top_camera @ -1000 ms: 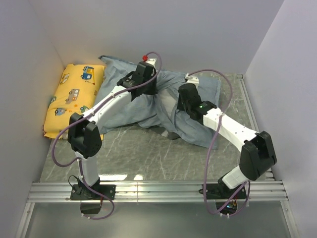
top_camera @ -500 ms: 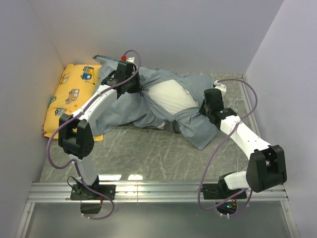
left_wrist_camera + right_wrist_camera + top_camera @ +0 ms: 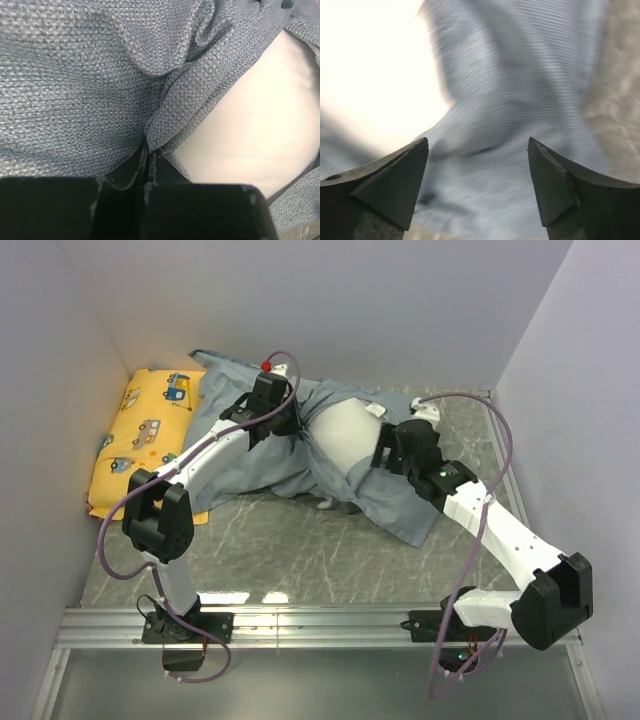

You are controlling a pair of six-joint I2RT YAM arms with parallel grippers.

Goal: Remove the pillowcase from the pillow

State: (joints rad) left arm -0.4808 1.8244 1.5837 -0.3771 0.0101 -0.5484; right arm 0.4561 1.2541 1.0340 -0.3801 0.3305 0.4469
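Observation:
The grey-blue pillowcase (image 3: 262, 466) lies rumpled across the back of the table, with the white pillow (image 3: 345, 435) bared through its opening between the two arms. My left gripper (image 3: 289, 424) sits at the left lip of that opening. In the left wrist view it (image 3: 148, 164) is shut on a fold of the pillowcase (image 3: 75, 85), and the pillow (image 3: 250, 125) bulges out on the right. My right gripper (image 3: 386, 456) hovers at the pillow's right side. Seen from its wrist, it (image 3: 477, 145) is open and empty above the pillowcase (image 3: 520, 75), next to the pillow (image 3: 375, 65).
A yellow cushion with cartoon vehicles (image 3: 145, 435) lies against the left wall, its right edge under the pillowcase. White walls close in the left, back and right. The marbled grey tabletop (image 3: 300, 550) shows in front of the fabric.
My right gripper has opened and let go of the pillowcase, then shifted left towards the pillow. The left gripper, still shut on fabric, has moved slightly right. More white pillow shows than a second ago.

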